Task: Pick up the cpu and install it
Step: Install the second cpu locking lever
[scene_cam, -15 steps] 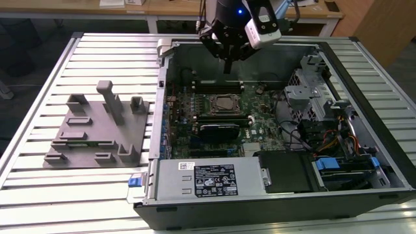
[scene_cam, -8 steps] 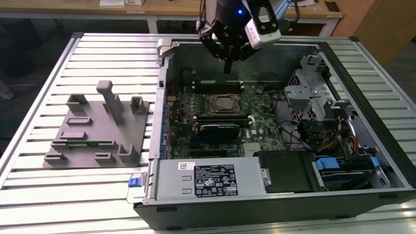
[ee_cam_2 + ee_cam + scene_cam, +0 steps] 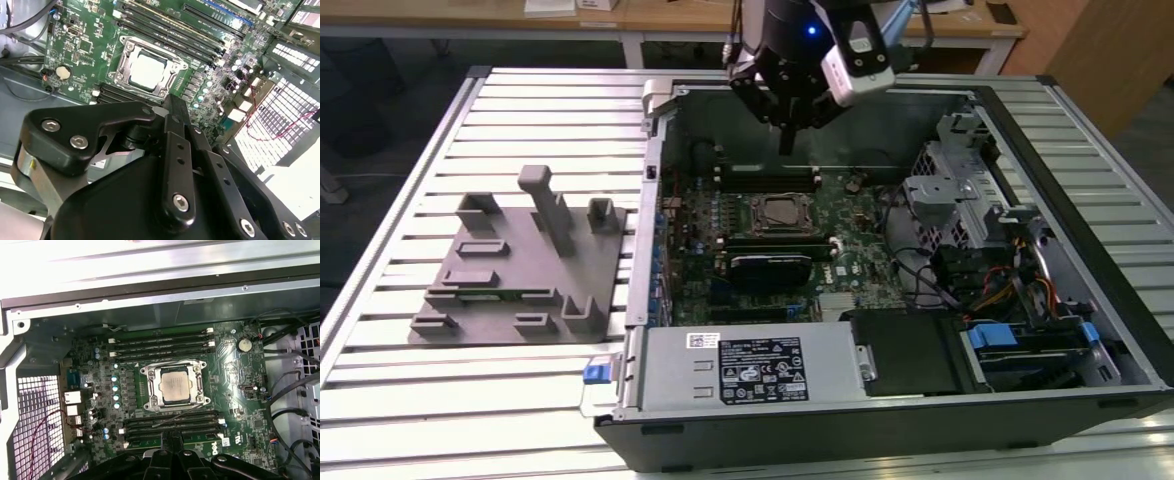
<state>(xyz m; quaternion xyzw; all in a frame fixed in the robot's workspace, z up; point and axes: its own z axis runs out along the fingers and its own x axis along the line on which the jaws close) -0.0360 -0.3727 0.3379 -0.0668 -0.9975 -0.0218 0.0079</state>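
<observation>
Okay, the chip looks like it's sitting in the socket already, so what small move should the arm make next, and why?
Probably a short lift straight up. The cpu already lies flat inside the socket frame, and the gripper hangs above the board holding nothing, so retreating clears the case.

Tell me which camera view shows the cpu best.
The first wrist view: the cpu faces the camera squarely, seated in its metal socket frame, unobstructed. The second wrist view shows it at an angle above the end effector. In the exterior view it appears small inside the case.
</observation>
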